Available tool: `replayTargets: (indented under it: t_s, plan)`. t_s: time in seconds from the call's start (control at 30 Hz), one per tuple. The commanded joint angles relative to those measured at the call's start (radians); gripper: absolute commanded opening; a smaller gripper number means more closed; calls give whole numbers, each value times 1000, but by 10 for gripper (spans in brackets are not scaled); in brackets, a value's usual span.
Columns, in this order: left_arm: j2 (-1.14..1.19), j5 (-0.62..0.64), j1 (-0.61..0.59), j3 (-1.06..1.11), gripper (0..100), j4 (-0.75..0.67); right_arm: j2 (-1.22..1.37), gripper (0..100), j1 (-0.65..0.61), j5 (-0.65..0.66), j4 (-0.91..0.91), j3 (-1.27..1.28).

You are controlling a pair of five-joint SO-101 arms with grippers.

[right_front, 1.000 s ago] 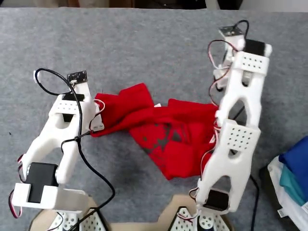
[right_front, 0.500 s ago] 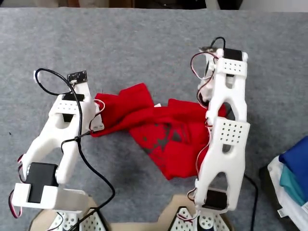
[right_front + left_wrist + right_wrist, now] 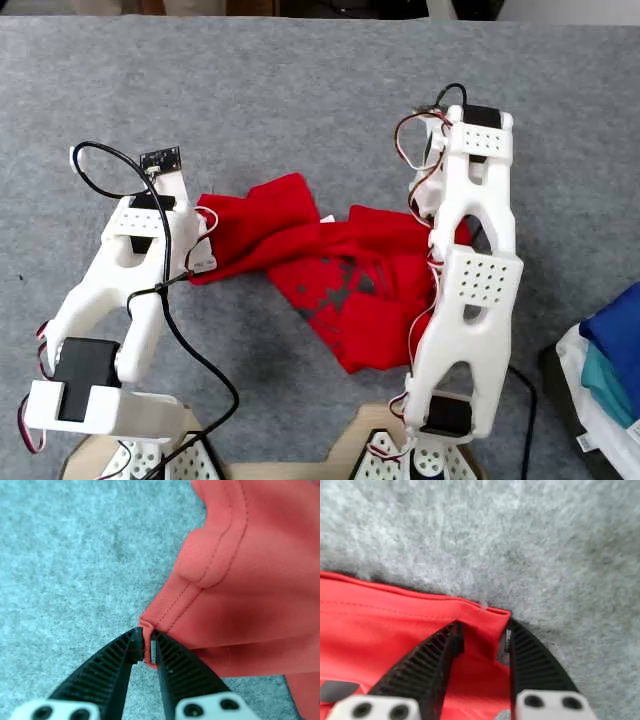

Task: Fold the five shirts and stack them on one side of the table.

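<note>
Red shirt (image 3: 290, 235), crumpled (dark print showing), lies well apart from the folded pile (image 3: 615, 335). Left gripper (image 3: 145, 647) pinches its far hem closed; right gripper (image 3: 482, 639), parted, straddles its pile-side corner.

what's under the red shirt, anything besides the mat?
Grey mat runs up to the hems of the red shirt. What lies beneath the bunched cloth is covered, and the right arm hides its right edge in the high view.

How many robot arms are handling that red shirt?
2. The left arm is at the red shirt's left end, end effector shut on its hem; the right arm over its right end, end effector open around a corner.
</note>
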Motion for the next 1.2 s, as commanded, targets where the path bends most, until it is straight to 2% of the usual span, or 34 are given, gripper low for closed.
replayTargets:
  t_s: [0.0, 0.2, 0.43, 0.67, 0.97, 1.17]
  plan:
    - [-31, -5, 3, 0, 20, -5, 54, 136, -22, 12, -3, 16]
    - [-31, -5, 5, 0, 20, -6, 70, 12, 5, 3, -3, -28]
    - [-31, -5, 5, 0, 20, -9, 19, 9, 25, 2, 51, -249]
    - [-33, -5, 5, 0, 20, -5, -61, 9, 25, -63, 55, -490]
    - [-42, -5, 5, -18, 20, -5, -130, 9, 33, -98, 57, -691]
    - [-44, 5, -3, -269, 20, 123, -209, 8, 39, -178, 57, -891]
